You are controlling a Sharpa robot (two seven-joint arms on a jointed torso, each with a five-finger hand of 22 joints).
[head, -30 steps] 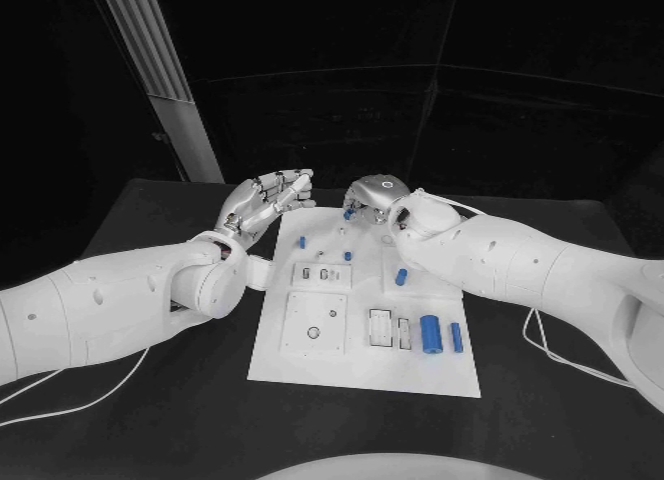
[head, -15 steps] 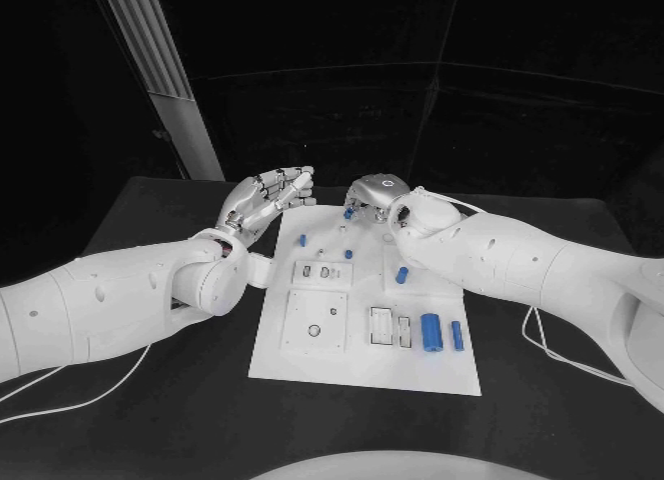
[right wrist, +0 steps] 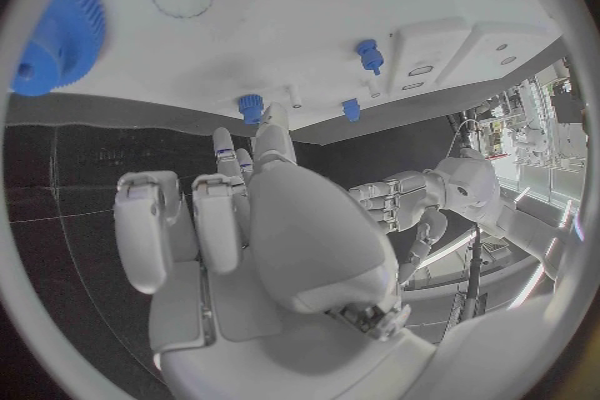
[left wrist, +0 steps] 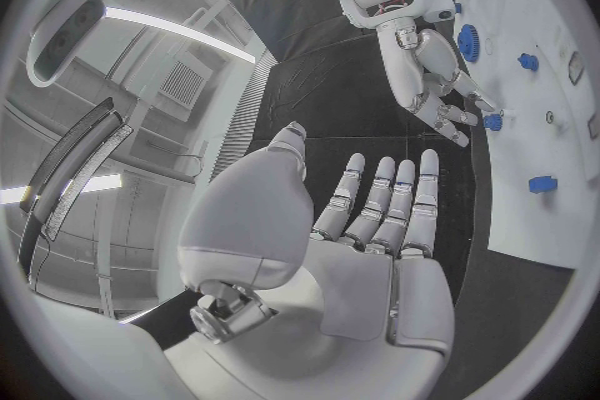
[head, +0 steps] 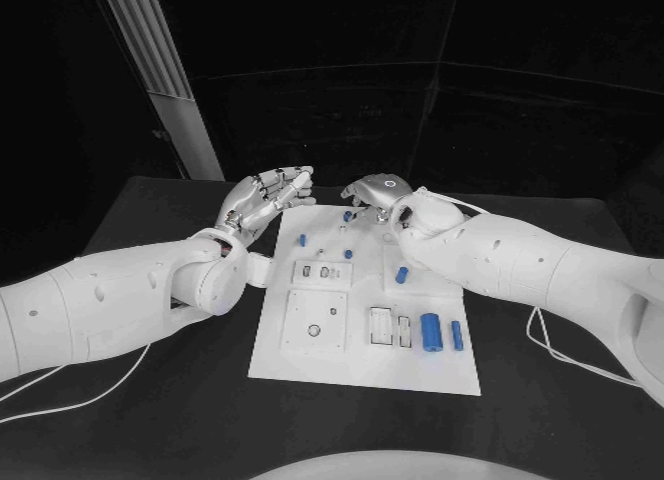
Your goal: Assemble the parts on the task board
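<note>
- Drifting a little, the right hand now sits slightly farther to the right than a sec ago; small shift, no big move.
- Right hand's fingers reach down twd a small blue part at the far edge; from the right wrist view the fingertips are just beside a blue peg, but it's not actually pinched.
- Left hand hasn't budged: held up beside the board's far left corner, fingers straight and apart, holding nothing.
- Meaning, prob: right hand is letting go of that far part, which stays on the board; assembly looks early, w/ other blue parts loose on the board, e.g. a blue cylinder near the right edge and a blue gear by the far side.
- Surface: black table, matte, white board lying flat mid-table.
- Room: dark walls, pale column behind on the left.
</note>
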